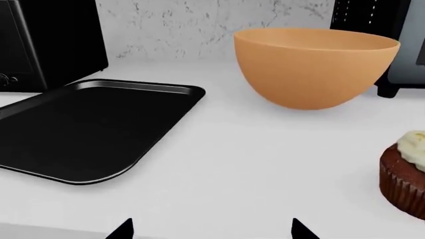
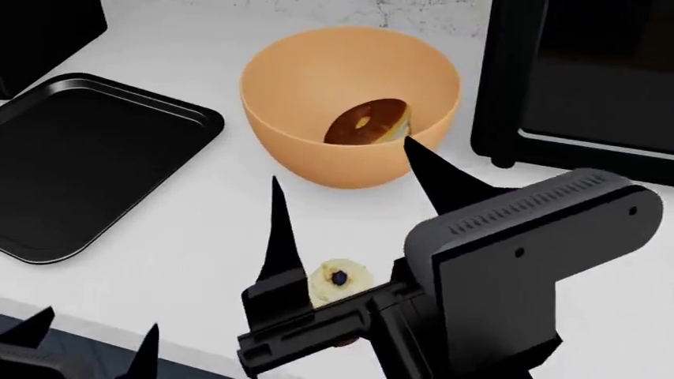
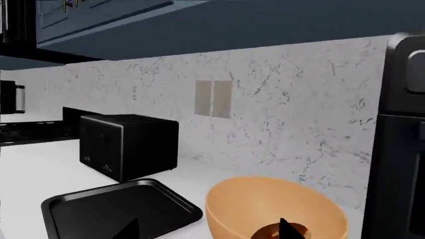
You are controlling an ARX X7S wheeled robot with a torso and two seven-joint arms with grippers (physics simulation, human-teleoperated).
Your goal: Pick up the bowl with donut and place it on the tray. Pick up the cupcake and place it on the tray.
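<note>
bowl (image 2: 305,87): matt peach-orange, smooth, looks like plastic or glazed clay (cannot tell which)
donut (image 2: 365,122): dark brown glaze with a soft sheen, pale matt underside
tray (image 1: 93,129): black, smooth, faint gloss along the raised rim, like coated metal
cupcake (image 1: 405,174): ridged dark-brown wrapper, paper-like; cream frosting, matt
bench (image 1: 252,169): white, smooth, matt
wall (image 3: 279,99): pale stone look with fine grey veins
right gripper (image 2: 348,197): black, matt, hard plastic look
</note>
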